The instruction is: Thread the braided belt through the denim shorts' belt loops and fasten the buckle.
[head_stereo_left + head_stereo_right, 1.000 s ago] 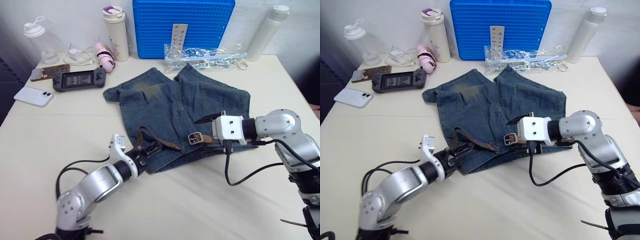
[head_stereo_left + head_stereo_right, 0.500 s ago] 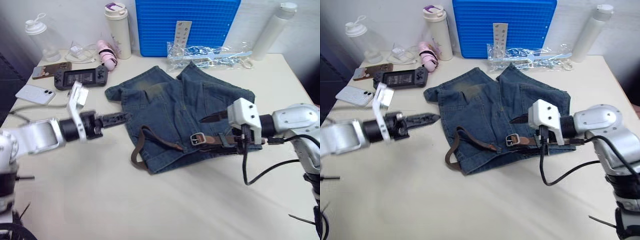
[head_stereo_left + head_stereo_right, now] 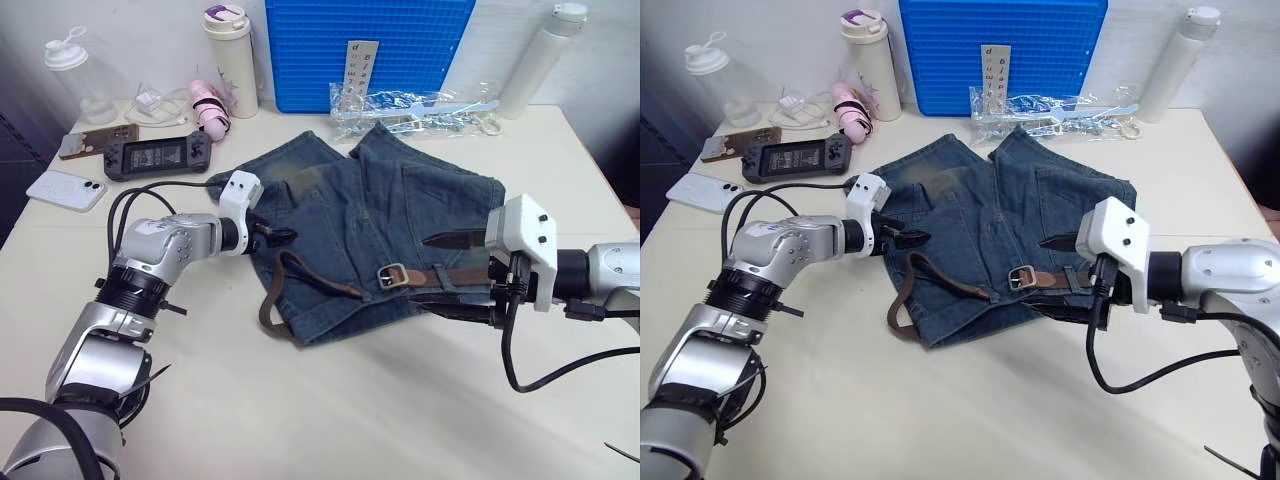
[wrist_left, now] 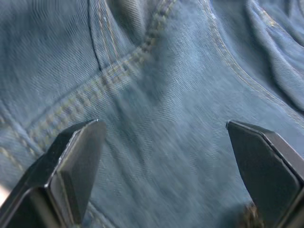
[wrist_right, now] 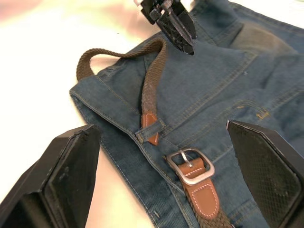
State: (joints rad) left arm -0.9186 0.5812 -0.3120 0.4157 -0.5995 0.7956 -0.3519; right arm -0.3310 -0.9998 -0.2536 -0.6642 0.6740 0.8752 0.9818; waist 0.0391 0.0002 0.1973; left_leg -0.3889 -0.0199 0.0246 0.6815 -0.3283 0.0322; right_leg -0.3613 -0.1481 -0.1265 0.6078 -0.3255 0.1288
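The braided belt (image 3: 300, 280) lies along the near waistband of the denim shorts (image 3: 370, 215), which are spread in the middle of the table (image 3: 330, 410). Its leather tip (image 5: 151, 127) sits tucked under one belt loop (image 5: 153, 128), just left of the silver buckle (image 3: 392, 276), while the woven strap bows out in a slack loop over the shorts' near left corner. The strap looks soft and limp, so it would likely sag and twist if taken mid-length; the stiffer leather tip seems the better place to pinch for feeding it on to the buckle, and the rough weave should resist slipping. The denim is light and floppy and may drag along unless pinned. The left gripper (image 3: 268, 236) hovers over the left side of the shorts, near the strap's far end, its fingers spread wide with nothing between them. The right gripper (image 3: 452, 272) reaches in from the right beside the buckle, also spread wide and empty. Bottles, phones and a blue tray (image 3: 370, 40) stand at the far edge.
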